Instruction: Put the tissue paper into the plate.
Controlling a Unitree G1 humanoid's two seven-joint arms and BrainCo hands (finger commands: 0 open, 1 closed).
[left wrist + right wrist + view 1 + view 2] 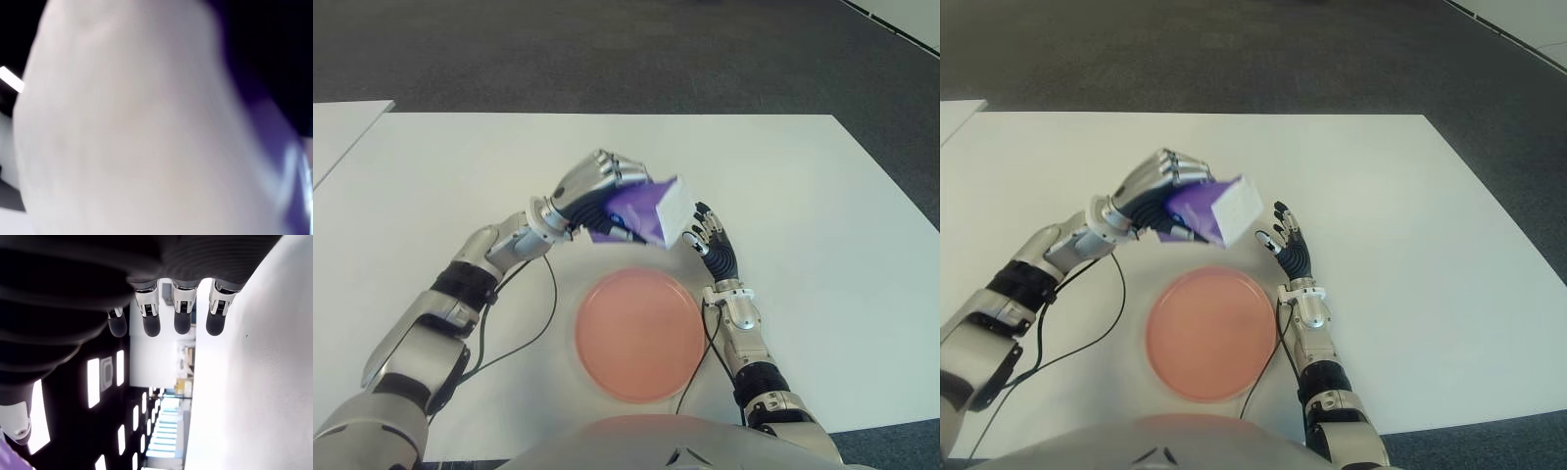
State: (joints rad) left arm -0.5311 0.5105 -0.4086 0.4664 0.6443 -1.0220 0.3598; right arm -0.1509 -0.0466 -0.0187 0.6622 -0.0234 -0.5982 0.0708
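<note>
My left hand is shut on a purple tissue pack with a white end face, held above the table just beyond the far rim of the pink plate. In the left wrist view the pack fills the picture from close by. My right hand stands just right of the pack, beside the plate's far right rim, its fingers spread and holding nothing. The plate lies on the white table close in front of me.
A black cable loops on the table left of the plate. A second white table's corner shows at far left. Dark carpet lies beyond the table's far edge.
</note>
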